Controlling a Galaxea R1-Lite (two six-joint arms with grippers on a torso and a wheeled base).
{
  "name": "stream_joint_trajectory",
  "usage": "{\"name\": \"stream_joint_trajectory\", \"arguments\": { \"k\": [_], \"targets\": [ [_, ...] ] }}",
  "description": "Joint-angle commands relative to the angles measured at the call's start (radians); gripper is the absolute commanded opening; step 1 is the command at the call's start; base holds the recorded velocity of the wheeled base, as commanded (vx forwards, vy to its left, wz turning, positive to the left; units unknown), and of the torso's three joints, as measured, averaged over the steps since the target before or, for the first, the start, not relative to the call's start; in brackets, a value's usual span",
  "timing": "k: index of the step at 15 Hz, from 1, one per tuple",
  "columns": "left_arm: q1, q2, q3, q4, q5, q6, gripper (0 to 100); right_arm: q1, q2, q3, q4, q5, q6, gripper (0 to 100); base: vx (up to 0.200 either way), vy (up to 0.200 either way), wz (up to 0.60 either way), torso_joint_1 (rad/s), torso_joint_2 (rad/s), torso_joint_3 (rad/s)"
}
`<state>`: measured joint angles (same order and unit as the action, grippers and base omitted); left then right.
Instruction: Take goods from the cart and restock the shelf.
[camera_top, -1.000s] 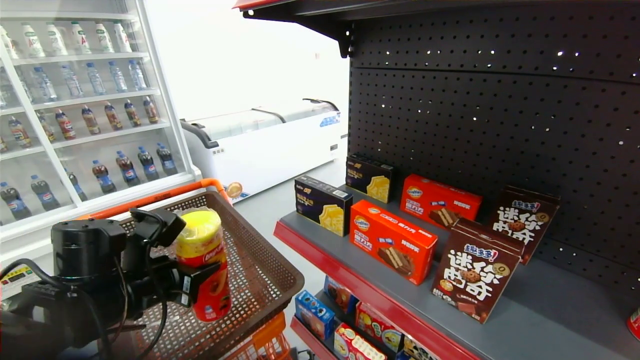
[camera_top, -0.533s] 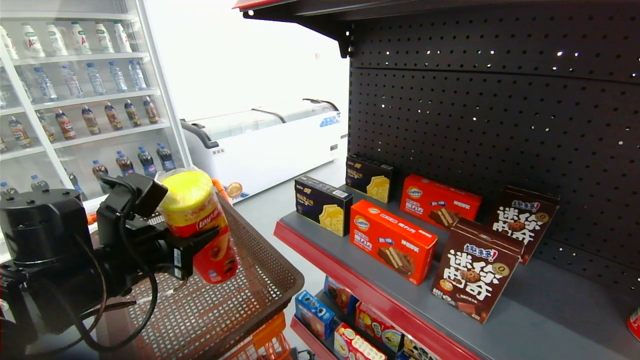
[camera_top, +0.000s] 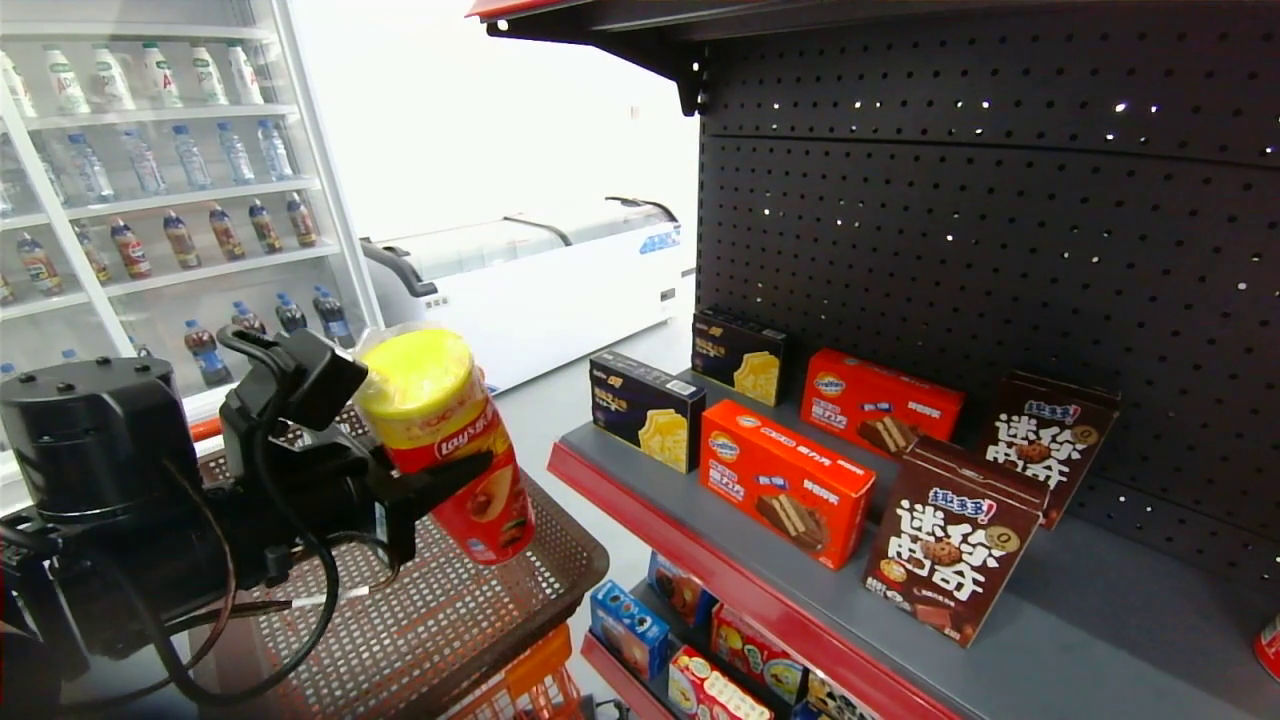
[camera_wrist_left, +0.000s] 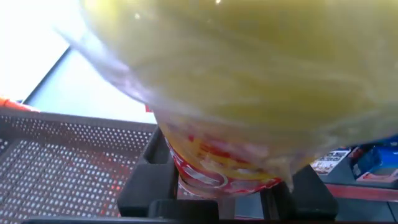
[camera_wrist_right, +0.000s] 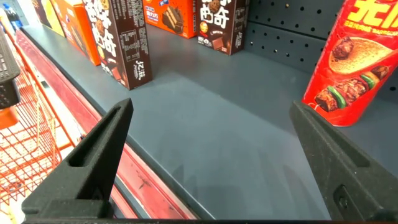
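Note:
My left gripper (camera_top: 425, 478) is shut on a red chip can (camera_top: 455, 450) with a yellow lid, held tilted above the brown cart basket (camera_top: 520, 610), left of the shelf. The left wrist view has the can (camera_wrist_left: 236, 93) close up between the dark fingers (camera_wrist_left: 146, 186), with the basket mesh (camera_wrist_left: 62, 162) below. The grey shelf board (camera_top: 690, 480) carries dark, orange and brown snack boxes. My right gripper (camera_wrist_right: 211, 168) hangs open over a bare stretch of the shelf board (camera_wrist_right: 205, 124), near a second red can (camera_wrist_right: 348, 62) standing upright.
Brown boxes (camera_top: 950, 540), orange boxes (camera_top: 785, 480) and dark boxes (camera_top: 645, 408) stand in rows on the shelf before a black pegboard (camera_top: 950, 220). A lower shelf holds more boxes (camera_top: 630, 625). A drinks fridge (camera_top: 150, 200) and a chest freezer (camera_top: 540, 280) stand behind the cart.
My left gripper has lifted the chip can up out of the cart basket and carried it right, toward the shelf. The shelf goods have not moved.

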<state>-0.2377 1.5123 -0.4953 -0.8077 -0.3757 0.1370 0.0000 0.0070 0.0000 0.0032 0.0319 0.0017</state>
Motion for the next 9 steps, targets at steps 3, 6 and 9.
{"name": "stream_joint_trajectory", "arguments": {
  "k": [3,6,9],
  "targets": [
    [-0.008,-0.060,-0.005,0.010,-0.077,0.009,0,0.000,0.001,0.000,0.000,0.000,0.000,100,0.000,0.000,0.00,0.000,0.00,0.000],
    [-0.025,-0.077,-0.012,0.016,-0.155,0.007,0,0.000,0.001,0.000,0.000,0.000,0.000,100,0.000,0.000,0.00,0.000,0.00,0.000],
    [-0.040,-0.073,-0.015,0.016,-0.267,0.000,0,0.000,0.001,0.000,0.000,0.000,0.000,100,0.000,0.000,0.00,0.000,0.00,0.000]
  ]
}}
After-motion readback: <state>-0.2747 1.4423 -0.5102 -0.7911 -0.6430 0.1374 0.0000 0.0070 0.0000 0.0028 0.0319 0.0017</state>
